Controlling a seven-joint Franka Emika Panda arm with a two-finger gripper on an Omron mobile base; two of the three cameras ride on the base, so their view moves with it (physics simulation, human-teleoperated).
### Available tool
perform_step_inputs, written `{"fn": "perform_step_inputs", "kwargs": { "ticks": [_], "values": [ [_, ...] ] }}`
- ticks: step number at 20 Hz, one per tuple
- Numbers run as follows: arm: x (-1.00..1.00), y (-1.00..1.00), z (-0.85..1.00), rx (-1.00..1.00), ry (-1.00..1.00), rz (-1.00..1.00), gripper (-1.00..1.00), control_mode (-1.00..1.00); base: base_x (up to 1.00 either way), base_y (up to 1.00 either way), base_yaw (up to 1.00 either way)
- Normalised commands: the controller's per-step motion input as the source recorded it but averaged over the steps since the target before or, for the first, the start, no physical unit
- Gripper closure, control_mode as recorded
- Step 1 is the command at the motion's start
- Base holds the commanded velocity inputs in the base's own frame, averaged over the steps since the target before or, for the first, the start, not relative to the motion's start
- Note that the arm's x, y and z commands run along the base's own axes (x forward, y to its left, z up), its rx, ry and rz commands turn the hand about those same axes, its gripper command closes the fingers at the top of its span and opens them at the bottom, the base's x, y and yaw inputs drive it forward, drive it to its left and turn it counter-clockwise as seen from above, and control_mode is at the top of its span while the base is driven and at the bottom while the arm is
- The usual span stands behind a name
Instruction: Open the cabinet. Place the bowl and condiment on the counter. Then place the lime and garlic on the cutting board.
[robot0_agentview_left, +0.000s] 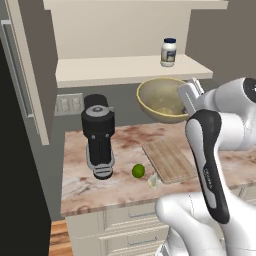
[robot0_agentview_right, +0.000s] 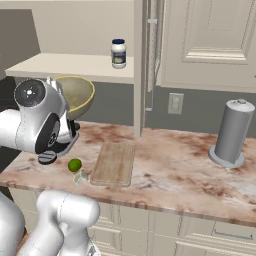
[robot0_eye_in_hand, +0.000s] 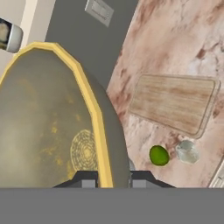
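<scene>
The two-finger gripper (robot0_eye_in_hand: 113, 178) is clamped on the rim of the wide shallow olive-yellow bowl (robot0_agentview_left: 161, 99), one dark tip on each side of the yellow edge in the hand view. The bowl is held tilted in the air, above the back of the pinkish-brown marble counter (robot0_agentview_left: 85, 187) and just below the cabinet shelf; in the left base view its open side is turned toward the camera. A faint ring pattern is seen on the inside of the bowl in the hand view.

The cream wall cabinet (robot0_agentview_right: 210, 45) is open, its raised-panel doors swung out to the left and right with their long metal bar handles (robot0_agentview_right: 151, 60) visible at the edges. On the cabinet's lower shelf (robot0_agentview_left: 125, 70) the small white jar with a dark blue lid (robot0_agentview_left: 168, 52) is standing upright; a label is carried on its front, but the writing is too small to be read.

On the counter the flat rectangular light-brown wooden cutting board (robot0_agentview_left: 170, 160) is lying bare. Just beside its near left corner the small round bright green lime (robot0_agentview_left: 138, 171) and the small pale whitish garlic bulb (robot0_agentview_left: 153, 181) are resting on the marble, close to each other and off the board.

A black coffee machine (robot0_agentview_left: 99, 135) is standing at the left of the counter, and a grey paper towel holder (robot0_agentview_right: 231, 132) at the right. Small printing on the dark arm cover cannot be made out.
</scene>
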Motion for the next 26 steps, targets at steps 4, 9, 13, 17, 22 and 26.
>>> {"fn": "perform_step_inputs", "kwargs": {
  "ticks": [4, 9, 13, 17, 22, 26],
  "values": [
    [-0.1, -0.3, -0.06, 0.0, -0.01, 0.0, 1.0, -1.0, 0.0, 0.0, 0.0],
    [-0.24, -0.31, -0.05, 0.0, -0.03, 0.0, 1.0, -1.0, 0.0, 0.0, 0.0],
    [-0.38, -0.28, -0.07, 0.0, -0.04, 0.0, 1.0, -1.0, 0.0, 0.0, 0.0],
    [-0.33, -0.27, -0.1, 0.0, -0.03, 0.0, 1.0, -1.0, 0.0, 0.0, 0.0],
    [-0.04, -0.28, -0.17, 0.0, 0.0, 0.0, 1.0, -1.0, 0.0, 0.0, 0.0],
    [0.0, -0.28, -0.18, 0.0, 0.0, 0.0, 1.0, -1.0, 0.0, 0.0, 0.0]
  ]
}}
